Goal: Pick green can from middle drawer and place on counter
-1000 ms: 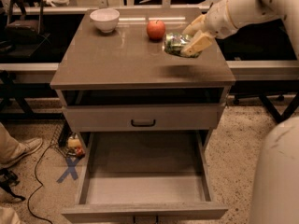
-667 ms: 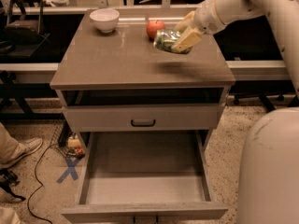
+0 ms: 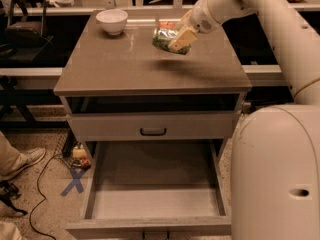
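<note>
My gripper (image 3: 176,40) is opening around the green can (image 3: 163,38), a shiny green and silver can held tilted on its side a little above the counter (image 3: 120,66), over its back middle; the can's shadow falls on the slab just below. The arm reaches in from the upper right. The middle drawer (image 3: 155,189) is pulled fully open below the cabinet front, and its flat grey floor shows nothing in it.
A white bowl (image 3: 112,20) stands at the counter's back left. A sliver of the red apple (image 3: 168,22) shows just behind the can. A shut drawer front with a black handle (image 3: 153,131) lies above the open drawer. My white base (image 3: 275,174) fills the lower right. A shoe and cables lie on the floor at left.
My gripper has carried the green can leftward over the counter, from right of the apple to in front of it, now covering most of the apple.
</note>
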Controlling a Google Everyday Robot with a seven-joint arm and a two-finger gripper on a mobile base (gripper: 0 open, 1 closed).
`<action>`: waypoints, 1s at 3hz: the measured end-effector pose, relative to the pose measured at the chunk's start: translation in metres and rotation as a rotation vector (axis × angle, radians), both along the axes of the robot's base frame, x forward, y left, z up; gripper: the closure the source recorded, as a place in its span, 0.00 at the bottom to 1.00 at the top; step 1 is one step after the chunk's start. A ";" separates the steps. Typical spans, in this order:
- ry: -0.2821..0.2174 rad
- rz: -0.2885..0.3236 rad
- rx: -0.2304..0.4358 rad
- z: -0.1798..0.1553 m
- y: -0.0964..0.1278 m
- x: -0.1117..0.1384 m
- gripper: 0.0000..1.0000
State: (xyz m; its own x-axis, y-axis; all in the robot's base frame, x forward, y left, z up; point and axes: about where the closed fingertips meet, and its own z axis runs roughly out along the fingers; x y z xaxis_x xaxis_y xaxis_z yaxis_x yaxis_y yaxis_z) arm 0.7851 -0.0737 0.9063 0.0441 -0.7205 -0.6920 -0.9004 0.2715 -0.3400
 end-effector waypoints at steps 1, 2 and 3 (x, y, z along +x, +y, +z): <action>0.020 -0.016 0.005 -0.002 0.013 0.008 0.50; 0.038 -0.012 0.010 -0.006 0.023 0.012 0.27; 0.062 -0.010 0.022 -0.015 0.026 0.013 0.05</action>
State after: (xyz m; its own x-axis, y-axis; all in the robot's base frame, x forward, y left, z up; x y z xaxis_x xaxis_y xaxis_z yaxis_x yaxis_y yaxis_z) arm 0.7977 -0.0481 0.8914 -0.0066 -0.7050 -0.7092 -0.9168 0.2874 -0.2772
